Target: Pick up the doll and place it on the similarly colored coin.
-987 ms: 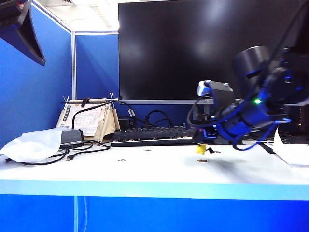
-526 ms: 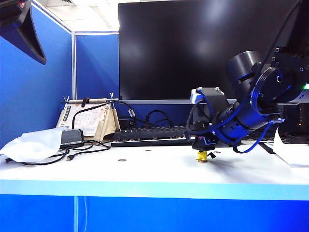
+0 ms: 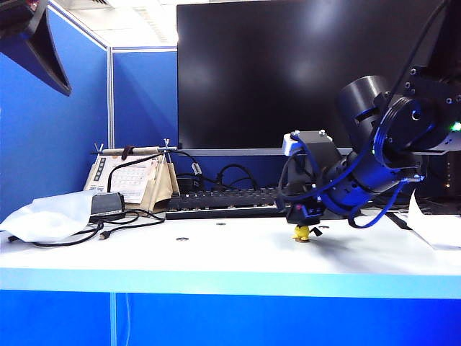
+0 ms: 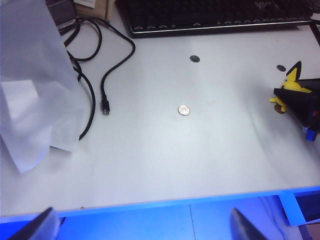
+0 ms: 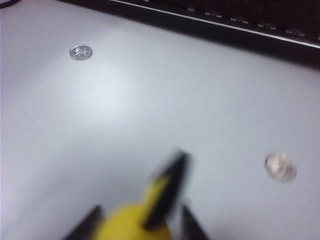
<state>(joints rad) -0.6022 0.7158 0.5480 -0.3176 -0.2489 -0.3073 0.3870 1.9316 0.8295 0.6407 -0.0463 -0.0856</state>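
no readable text, calendar card [image 3: 132, 180] print too small, keyboard [image 3: 230, 202] keys illegible

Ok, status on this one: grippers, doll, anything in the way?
Right gripper low over the small yellow doll, fingers around it, grip unclear. Doll down on brass-coloured coin. Left gripper raised, open, empty. Nothing in the way.
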